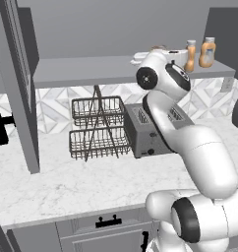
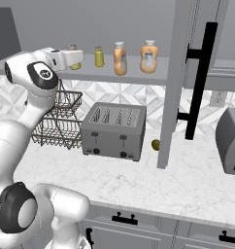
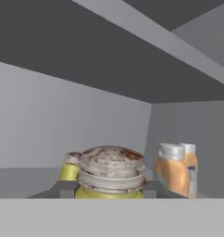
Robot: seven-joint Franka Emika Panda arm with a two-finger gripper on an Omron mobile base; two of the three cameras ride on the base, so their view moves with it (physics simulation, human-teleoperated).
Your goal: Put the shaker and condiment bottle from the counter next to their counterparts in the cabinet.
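The gripper (image 2: 73,59) reaches onto the shelf of the cabinet (image 2: 129,75). In the hand view its dark fingers (image 3: 63,187) sit on both sides of the shaker (image 3: 110,173), pinching it. The bottom of the shaker is cut off there. Its twin shaker (image 2: 99,57) stands just beside it on the shelf. The condiment bottle (image 2: 120,59) stands next, near the pear-shaped bottle (image 2: 149,57). Both have pale labels, but the words are too small to read. A small yellow-green thing (image 2: 155,144) on the counter (image 2: 187,180) is half hidden behind the open cabinet door.
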